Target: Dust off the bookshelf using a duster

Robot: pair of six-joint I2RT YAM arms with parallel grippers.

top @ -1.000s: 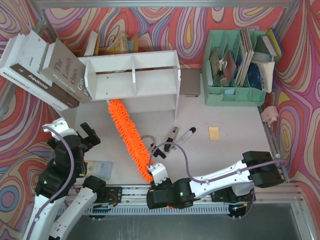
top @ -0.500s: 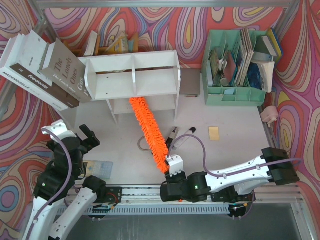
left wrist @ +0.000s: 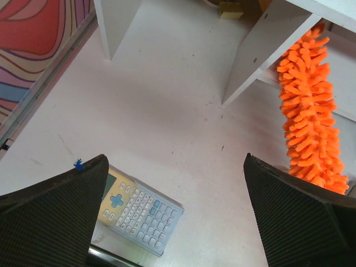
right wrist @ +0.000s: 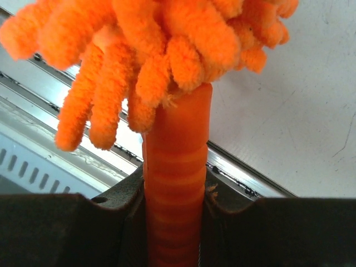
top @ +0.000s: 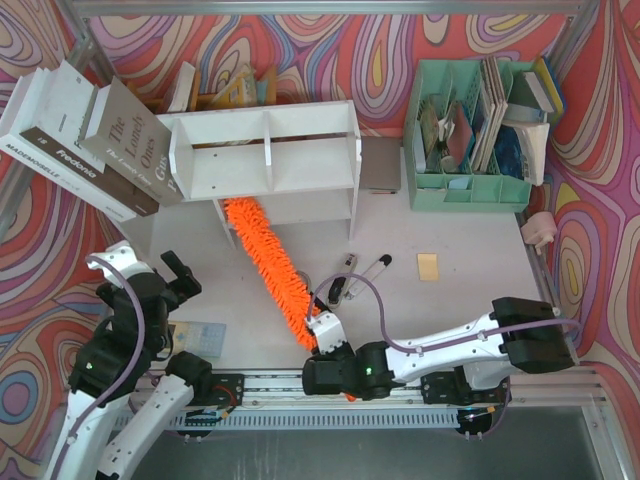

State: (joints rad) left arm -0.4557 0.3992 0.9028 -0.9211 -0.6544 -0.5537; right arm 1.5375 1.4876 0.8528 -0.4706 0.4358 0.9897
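Note:
The white bookshelf (top: 265, 150) stands at the back of the table, with its foot and divider (left wrist: 261, 50) also in the left wrist view. The fluffy orange duster (top: 268, 265) lies slanted, its far end under the lower tier's left bay and its handle near the front edge. My right gripper (top: 320, 335) is shut on the orange handle (right wrist: 175, 167), and the fluffy strands (right wrist: 167, 39) hang just ahead of the fingers. My left gripper (top: 182, 270) hovers open at the left, over bare table (left wrist: 175, 161), with the duster (left wrist: 308, 122) to its right.
A calculator (left wrist: 139, 208) lies by the front edge under the left gripper. Large books (top: 80, 130) lean at the back left. A mint green organiser (top: 470, 140) stands at the back right. Pens (top: 350, 272) and a yellow note (top: 428, 265) lie mid-table.
The right gripper swung the duster right under the shelf, past the divider, and has now brought it back left. The left arm has barely moved.

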